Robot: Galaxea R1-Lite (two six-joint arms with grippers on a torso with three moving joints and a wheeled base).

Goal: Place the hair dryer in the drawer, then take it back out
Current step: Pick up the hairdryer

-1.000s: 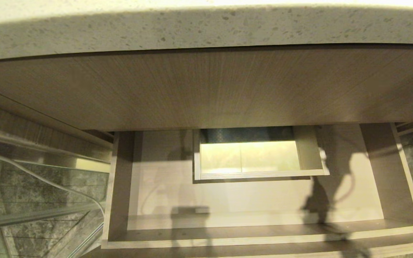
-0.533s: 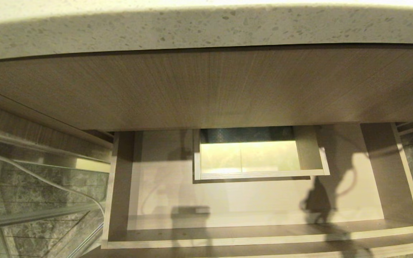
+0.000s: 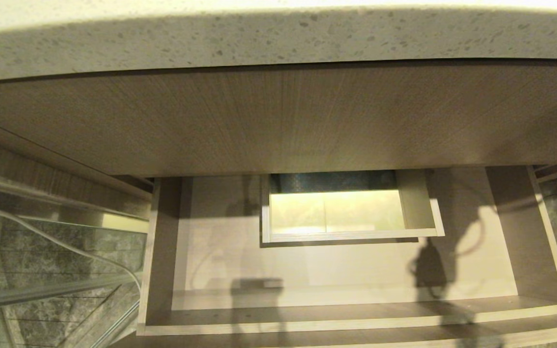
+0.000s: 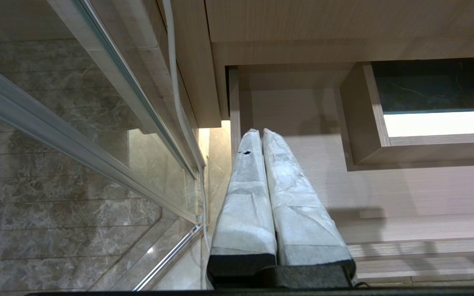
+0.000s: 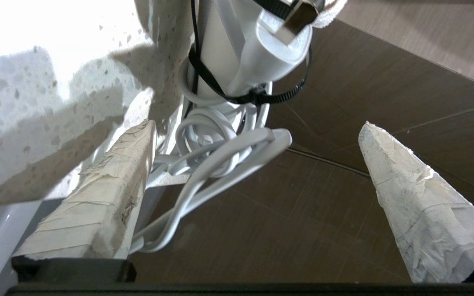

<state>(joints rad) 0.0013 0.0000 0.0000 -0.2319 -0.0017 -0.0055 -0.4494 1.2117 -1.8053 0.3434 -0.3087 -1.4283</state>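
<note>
White plastic, light and slick — the hair dryer [image 5: 245,45] wants holding above its cord [image 5: 216,152] — right gripper [image 5: 257,164] wide apart, empty.

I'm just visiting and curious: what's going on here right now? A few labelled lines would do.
drawer: pulled open under the speckled countertop; nothing lying in it
hair dryer: not in the drawer; seen only from the right wrist, bundled cord hanging
right gripper: fingers spread wide, cord between them, not clamped
left gripper: fingers together, holding nothing, over the drawer's left end
</note>
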